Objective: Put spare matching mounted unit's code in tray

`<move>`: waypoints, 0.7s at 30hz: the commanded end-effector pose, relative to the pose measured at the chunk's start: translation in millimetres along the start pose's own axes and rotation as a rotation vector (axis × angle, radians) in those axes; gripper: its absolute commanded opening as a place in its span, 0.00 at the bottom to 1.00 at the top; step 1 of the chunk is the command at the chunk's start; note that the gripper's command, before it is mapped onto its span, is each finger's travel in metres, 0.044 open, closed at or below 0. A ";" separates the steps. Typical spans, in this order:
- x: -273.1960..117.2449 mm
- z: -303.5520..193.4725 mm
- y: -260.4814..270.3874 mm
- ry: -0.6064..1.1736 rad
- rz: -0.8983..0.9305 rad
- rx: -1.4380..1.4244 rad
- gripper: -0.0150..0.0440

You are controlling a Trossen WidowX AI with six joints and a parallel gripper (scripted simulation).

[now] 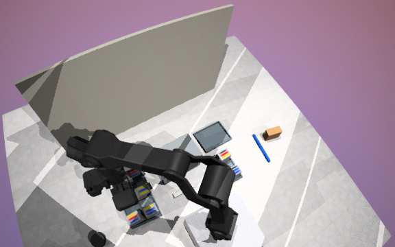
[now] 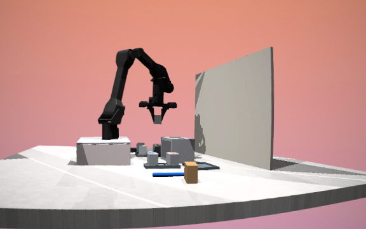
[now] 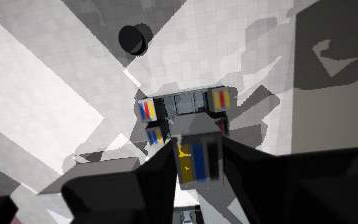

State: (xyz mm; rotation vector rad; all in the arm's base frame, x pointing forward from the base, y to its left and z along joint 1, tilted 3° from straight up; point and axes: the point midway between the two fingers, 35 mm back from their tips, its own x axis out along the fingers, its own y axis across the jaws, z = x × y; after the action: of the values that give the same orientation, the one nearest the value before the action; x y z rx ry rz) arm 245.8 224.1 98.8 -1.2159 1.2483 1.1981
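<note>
My gripper (image 2: 157, 119) (image 3: 193, 139) is shut on a grey spare block (image 3: 198, 164), whose face has yellow, blue and black stripes. It holds the block in the air, well above the table. The fingertips are hidden in the top view. The shallow dark tray (image 1: 212, 137) (image 2: 208, 166) is empty. Below the gripper a rack (image 3: 182, 93) bears several striped spares, among them a blue-red-yellow one (image 3: 147, 110) and a yellow-red-yellow one (image 3: 221, 99). A second rack (image 2: 162, 166) bears two spares (image 2: 152, 159) (image 2: 172, 158). The mounted unit and its code cannot be made out.
A grey box (image 1: 175, 145) (image 2: 183, 151) stands beside the tray. A tall panel (image 1: 136, 82) (image 2: 234, 111) rises behind. A brown block (image 1: 273, 133) (image 2: 190, 173) and a blue rod (image 1: 261, 148) (image 2: 168, 174) lie beyond the second rack. A black cylinder (image 1: 97, 239) (image 3: 131, 40) stands near the first rack.
</note>
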 end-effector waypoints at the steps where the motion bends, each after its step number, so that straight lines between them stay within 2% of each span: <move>1: -2.8 -13.4 -13.4 -0.005 0.001 0.007 0.25; 21: -7.0 -110.9 -83.7 -0.007 -0.012 0.043 0.25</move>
State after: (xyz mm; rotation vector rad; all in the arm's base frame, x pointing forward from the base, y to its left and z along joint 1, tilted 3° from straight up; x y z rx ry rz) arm 320.3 127.8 107.8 -1.1838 1.2463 1.1699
